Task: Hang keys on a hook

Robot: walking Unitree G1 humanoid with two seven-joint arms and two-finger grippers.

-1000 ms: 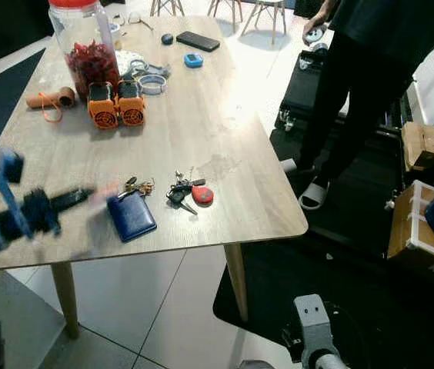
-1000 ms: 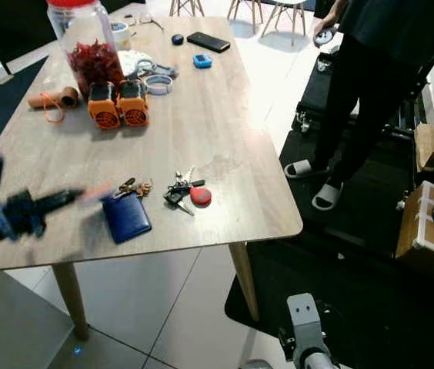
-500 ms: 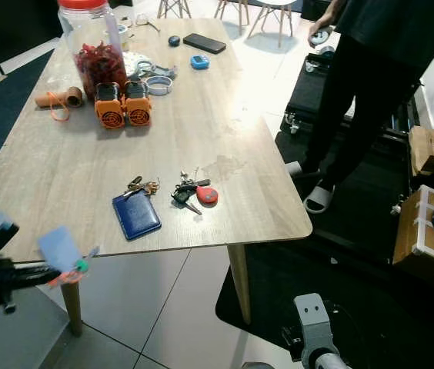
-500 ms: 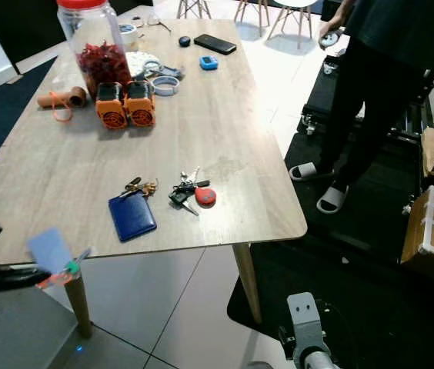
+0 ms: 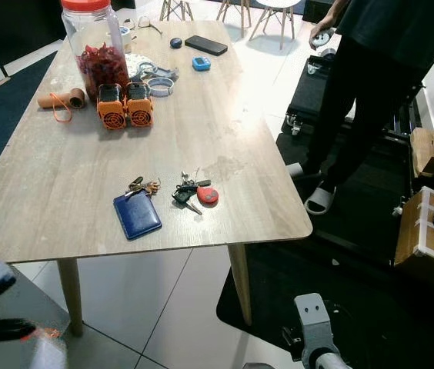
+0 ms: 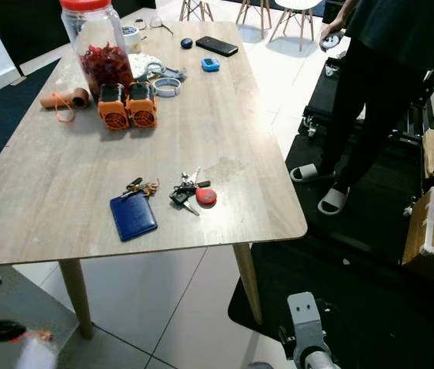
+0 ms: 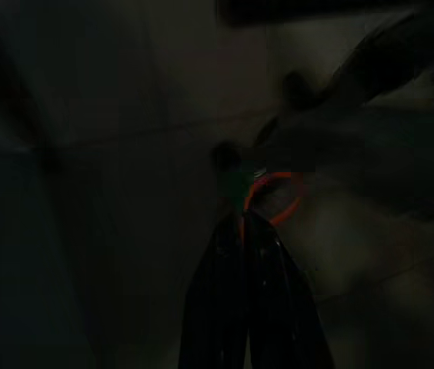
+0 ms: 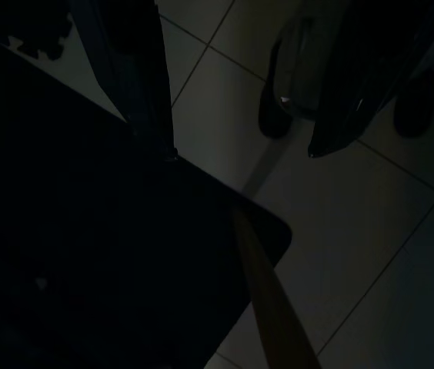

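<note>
Two key bunches lie on the wooden table (image 5: pixel 63 154): one with a red fob (image 5: pixel 192 192), and a smaller brass bunch (image 5: pixel 141 185) touching a dark blue wallet (image 5: pixel 137 216). Low at the left, below the table's front edge, my left gripper (image 5: pixel 26 332) is shut on an orange ring (image 7: pixel 275 198) with a green bit. A blurred pale blue tag (image 5: pixel 46 355) hangs from that ring. My right gripper (image 8: pixel 240 154) hangs open over the tiled floor with nothing between its fingers. Its arm (image 5: pixel 311 319) is at the bottom of the eye views.
At the table's far end stand a big jar with a red lid (image 5: pixel 92 46), two orange devices (image 5: pixel 126 106), tape rolls, a phone (image 5: pixel 207 44) and small items. A person in black (image 5: pixel 371 92) stands to the right. Cardboard boxes (image 5: pixel 425 223) sit on a dark mat there.
My left gripper has dropped from table height beside the wallet to below the front edge at the lower left, carrying the ring and tag. The items on the table have not moved.
</note>
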